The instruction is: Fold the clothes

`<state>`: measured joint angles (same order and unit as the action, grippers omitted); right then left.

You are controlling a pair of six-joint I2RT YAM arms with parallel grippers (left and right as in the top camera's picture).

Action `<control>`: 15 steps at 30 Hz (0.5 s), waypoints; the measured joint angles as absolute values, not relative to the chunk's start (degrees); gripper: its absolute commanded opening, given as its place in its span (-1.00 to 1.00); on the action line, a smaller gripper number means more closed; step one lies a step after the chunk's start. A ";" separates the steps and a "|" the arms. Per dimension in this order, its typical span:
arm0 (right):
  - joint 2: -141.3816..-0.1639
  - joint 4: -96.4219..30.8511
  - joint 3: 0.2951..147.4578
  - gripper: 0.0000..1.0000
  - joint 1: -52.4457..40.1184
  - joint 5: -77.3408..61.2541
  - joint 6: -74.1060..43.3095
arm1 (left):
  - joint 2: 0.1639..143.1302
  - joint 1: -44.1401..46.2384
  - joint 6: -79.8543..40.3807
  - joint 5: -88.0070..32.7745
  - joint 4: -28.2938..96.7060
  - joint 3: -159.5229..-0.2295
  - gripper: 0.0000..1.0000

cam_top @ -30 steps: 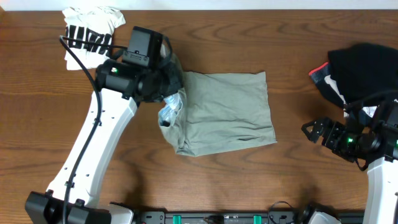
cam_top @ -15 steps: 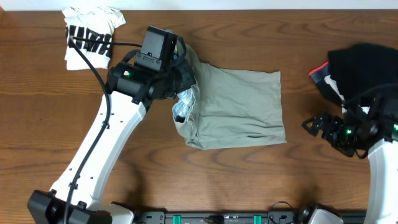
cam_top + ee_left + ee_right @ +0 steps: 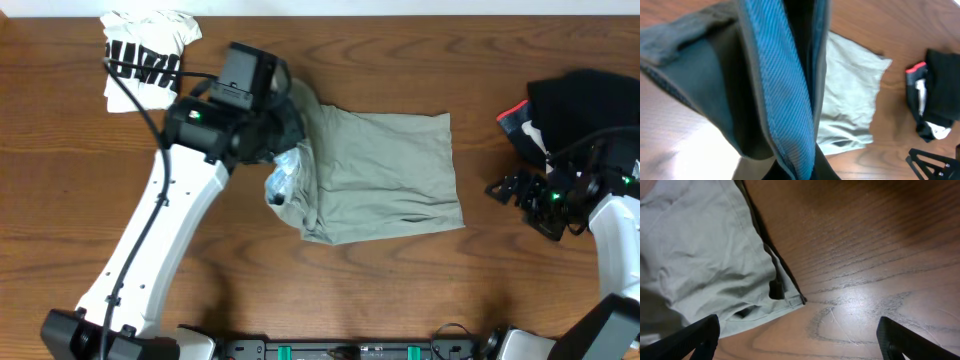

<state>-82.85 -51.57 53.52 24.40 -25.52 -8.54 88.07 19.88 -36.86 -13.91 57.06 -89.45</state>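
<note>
The pale khaki shorts (image 3: 390, 175) lie flat in the middle of the table, with their left edge bunched and lifted. My left gripper (image 3: 288, 128) is shut on that lifted edge, and the lighter lining (image 3: 282, 182) hangs below it. In the left wrist view the held cloth (image 3: 785, 100) fills the frame and hides the jaws; the flat part of the shorts (image 3: 852, 100) lies beyond. My right gripper (image 3: 520, 190) is open and empty, just right of the shorts. In the right wrist view it (image 3: 800, 340) hovers over bare wood by the shorts' corner (image 3: 700, 255).
A white printed tee (image 3: 145, 55) lies crumpled at the back left corner. A black garment (image 3: 590, 105) with red and white parts is piled at the back right, also seen in the left wrist view (image 3: 940, 95). Dark wooden table (image 3: 400, 290).
My left gripper has dragged the shorts a little to the right, still holding the left edge. My right gripper has moved slightly toward the back.
</note>
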 measured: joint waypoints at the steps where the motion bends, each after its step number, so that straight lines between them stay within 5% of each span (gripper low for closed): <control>1: -83.40 -51.53 53.52 0.96 24.40 -25.50 -8.54 | 88.07 19.35 -36.47 -12.95 59.29 -90.72 -0.88; 15: -84.29 -52.03 53.52 0.99 24.40 -25.50 -8.51 | 88.01 10.59 -29.36 -2.09 77.54 -106.37 -0.88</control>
